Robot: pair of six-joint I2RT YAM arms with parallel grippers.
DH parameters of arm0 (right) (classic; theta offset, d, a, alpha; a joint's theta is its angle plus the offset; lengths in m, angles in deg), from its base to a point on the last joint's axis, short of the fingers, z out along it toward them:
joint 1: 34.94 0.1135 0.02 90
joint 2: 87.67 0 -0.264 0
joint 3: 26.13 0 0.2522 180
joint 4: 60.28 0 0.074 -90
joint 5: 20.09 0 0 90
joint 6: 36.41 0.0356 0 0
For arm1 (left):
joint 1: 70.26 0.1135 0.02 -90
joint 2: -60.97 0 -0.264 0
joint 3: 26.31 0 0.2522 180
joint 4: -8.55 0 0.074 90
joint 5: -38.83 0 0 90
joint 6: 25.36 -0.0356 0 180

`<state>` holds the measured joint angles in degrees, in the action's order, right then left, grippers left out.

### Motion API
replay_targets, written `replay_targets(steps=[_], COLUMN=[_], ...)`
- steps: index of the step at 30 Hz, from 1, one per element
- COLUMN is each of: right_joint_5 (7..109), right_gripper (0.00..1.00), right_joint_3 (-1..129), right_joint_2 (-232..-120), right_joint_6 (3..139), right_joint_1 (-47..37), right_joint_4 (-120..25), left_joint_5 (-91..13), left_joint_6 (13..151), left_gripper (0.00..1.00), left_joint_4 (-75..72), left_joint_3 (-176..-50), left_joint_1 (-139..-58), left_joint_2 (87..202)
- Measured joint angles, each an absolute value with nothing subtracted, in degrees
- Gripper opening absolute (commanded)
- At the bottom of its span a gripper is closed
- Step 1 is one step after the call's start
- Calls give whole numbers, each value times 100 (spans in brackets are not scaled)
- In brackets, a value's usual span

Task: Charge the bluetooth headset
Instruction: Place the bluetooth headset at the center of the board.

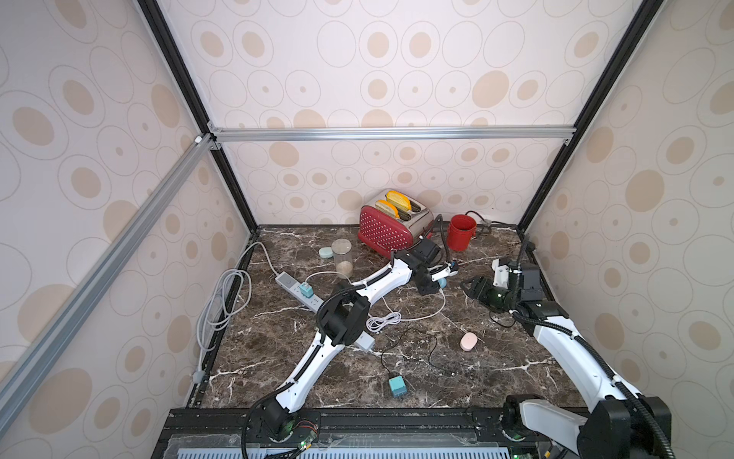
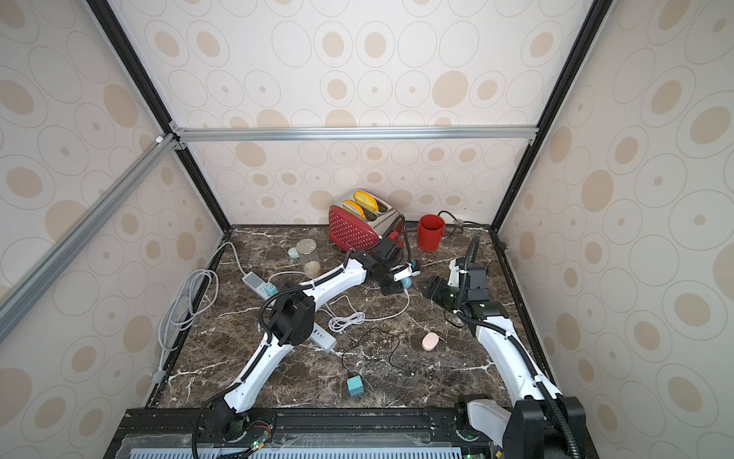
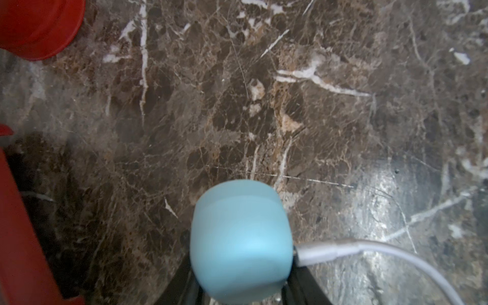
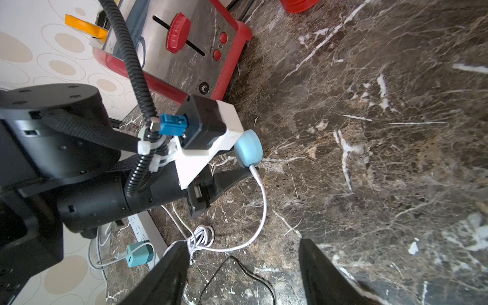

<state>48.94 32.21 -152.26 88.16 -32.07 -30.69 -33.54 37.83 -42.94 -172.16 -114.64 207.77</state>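
Observation:
The bluetooth headset is a light blue rounded case [image 3: 241, 243], held just above the marble in front of the toaster with my left gripper [image 3: 241, 290] shut on it. Both top views show the case [image 1: 442, 283] [image 2: 406, 282] at the left gripper's tip. A white cable [image 3: 369, 245] meets the case's side with its plug. It loops back over the table [image 1: 433, 314] toward a teal charger [image 1: 306, 289] plugged into the power strip [image 1: 284, 281]. My right gripper [image 4: 244, 253] is open and empty, a short way right of the case [image 4: 248, 148], pointing at it.
A red toaster [image 1: 387, 228] and red cup [image 1: 460, 232] stand at the back. A glass jar [image 1: 342, 258] and a pale teal case [image 1: 325, 252] are back left. A pink case [image 1: 468, 341], a black cable and a loose teal charger [image 1: 397, 386] lie nearer the front.

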Motion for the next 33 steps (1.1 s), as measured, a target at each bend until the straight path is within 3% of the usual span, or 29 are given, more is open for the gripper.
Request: replay_targets(steps=[8, 17, 25, 33], right_joint_5=[4887, 4850, 4835, 4343], right_gripper=[70, 73, 72, 60], right_joint_3=[3197, 3175, 3170, 3170], right_joint_2=[-15051, -15012, -15014, -15307], right_joint_6=[8816, 8809, 8650, 8278], right_joint_1=[-3222, -3290, -3314, -3310], right_joint_4=[-3073, -3093, -3104, -3051], left_joint_5=[-3271, -3502, -3749, -4217], left_joint_6=[3781, 3685, 3682, 4122], left_gripper=[40, 61, 70, 74], left_joint_4=[-4434, -4649, -4565, -3733], left_joint_3=[-17555, -17640, -17644, -15872], left_joint_1=[-11550, -11622, -11652, -11558], left_joint_2=[21110, 21151, 21140, 19626])
